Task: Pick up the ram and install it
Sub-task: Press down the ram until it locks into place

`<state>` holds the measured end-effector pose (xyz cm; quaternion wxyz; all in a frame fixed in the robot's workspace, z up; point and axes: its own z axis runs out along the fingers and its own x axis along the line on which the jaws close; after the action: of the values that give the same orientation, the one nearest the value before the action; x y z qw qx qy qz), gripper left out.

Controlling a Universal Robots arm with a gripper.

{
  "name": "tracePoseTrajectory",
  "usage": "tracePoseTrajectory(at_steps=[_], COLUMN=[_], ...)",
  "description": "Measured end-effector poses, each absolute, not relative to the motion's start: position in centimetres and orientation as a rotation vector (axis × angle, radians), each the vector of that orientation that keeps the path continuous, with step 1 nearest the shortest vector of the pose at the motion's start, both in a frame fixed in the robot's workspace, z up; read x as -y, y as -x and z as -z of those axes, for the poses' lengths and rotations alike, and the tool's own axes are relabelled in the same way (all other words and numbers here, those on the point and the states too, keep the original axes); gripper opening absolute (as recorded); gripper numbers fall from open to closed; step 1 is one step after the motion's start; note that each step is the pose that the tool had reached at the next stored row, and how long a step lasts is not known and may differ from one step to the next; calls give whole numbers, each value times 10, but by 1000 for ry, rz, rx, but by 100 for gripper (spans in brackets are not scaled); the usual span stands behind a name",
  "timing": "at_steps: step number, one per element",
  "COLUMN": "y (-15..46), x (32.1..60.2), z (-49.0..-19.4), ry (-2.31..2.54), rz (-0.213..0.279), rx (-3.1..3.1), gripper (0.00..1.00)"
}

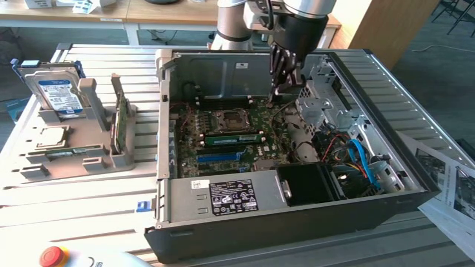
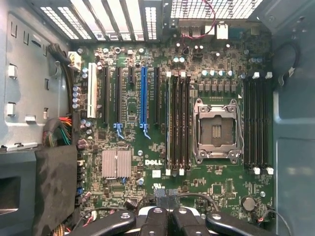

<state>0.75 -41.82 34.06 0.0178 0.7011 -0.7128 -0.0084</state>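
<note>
Item: ram, a green stick standing on edge in a memory slot just beside the CPU socket. Judged light, stiff and fragile; best held by its long top edge, clear of chips and contacts. Hand: fully closed, holding nothing, poised above the motherboard near that socket.

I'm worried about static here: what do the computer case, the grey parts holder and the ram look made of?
Computer case: bare sheet metal, dull grey, with folded edges and punched vents.
Parts holder: probably moulded plastic, matte grey, with blocky slots.
Ram: green circuit board, likely laminate.
</note>
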Motion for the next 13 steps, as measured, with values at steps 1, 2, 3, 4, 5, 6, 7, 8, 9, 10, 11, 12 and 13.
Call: tracePoseTrajectory(at_steps=[1, 2, 3, 4, 5, 6, 7, 8, 9, 10, 11, 12, 13], y=[-8, -8, -8, -8, -8, -8, -8, -8, -8, -8, -8, -8, -8], x=[418, 418, 418, 418, 418, 418, 418, 418, 418, 418, 418, 418, 418], z=[-340, -339, -338, -337, -335, -334, -333, -331, -330, -328, -327, -325, -324], ry=[-2178, -2178, -2178, -2178, -2178, -2178, -2178, -2178, -2178, -2178, -2178, -2178, -2178], rz=[26, 26, 26, 26, 26, 26, 26, 26, 26, 26, 26, 26, 26], rx=[2214, 2214, 2214, 2214, 2214, 2214, 2214, 2214, 2214, 2214, 2214, 2214, 2214], gripper=[11, 11, 11, 11, 11, 11, 11, 11, 11, 11, 11, 11, 11])
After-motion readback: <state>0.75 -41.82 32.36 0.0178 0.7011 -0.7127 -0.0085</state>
